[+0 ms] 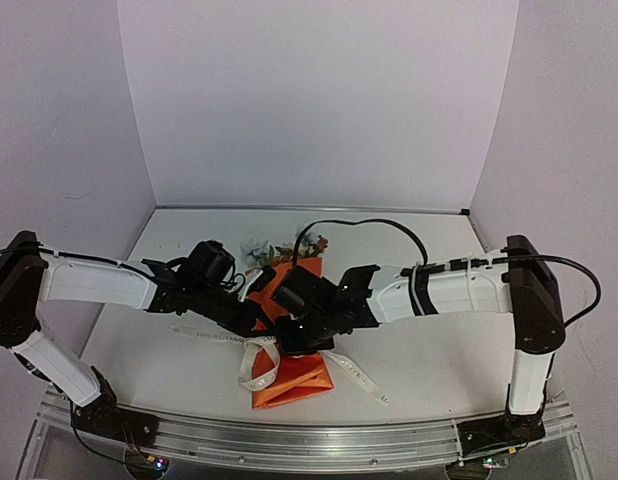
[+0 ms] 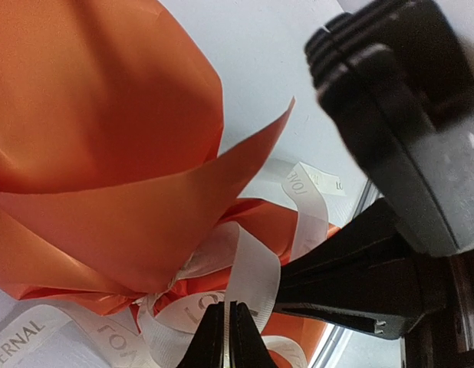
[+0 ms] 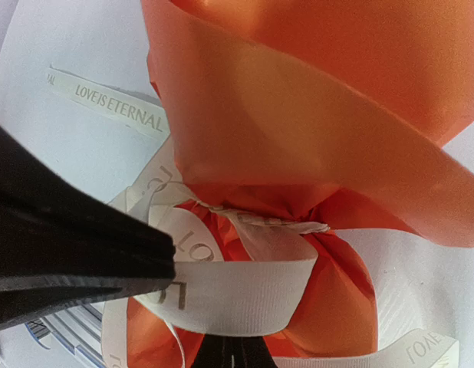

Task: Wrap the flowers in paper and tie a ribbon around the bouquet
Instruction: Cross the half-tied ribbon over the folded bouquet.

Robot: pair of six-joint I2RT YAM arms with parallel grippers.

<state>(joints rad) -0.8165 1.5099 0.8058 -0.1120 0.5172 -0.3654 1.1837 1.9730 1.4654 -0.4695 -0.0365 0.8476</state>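
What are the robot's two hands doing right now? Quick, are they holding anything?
Left gripper: closed, pinching the ribbon.
Right gripper: closed, and it looks pinched on a loop of the same ribbon.

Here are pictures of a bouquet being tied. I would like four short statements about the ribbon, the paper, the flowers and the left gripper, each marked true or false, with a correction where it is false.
1. The ribbon goes round the pinched waist of the orange paper. True.
2. The left gripper is wide open and clear of the ribbon. False: its fingertips are shut on a strand of the ribbon.
3. In the top view, the flowers point toward the far side of the table. True.
4. The ribbon is plain, with no print. False: it carries printed words, "LOVE IS ETERNAL".
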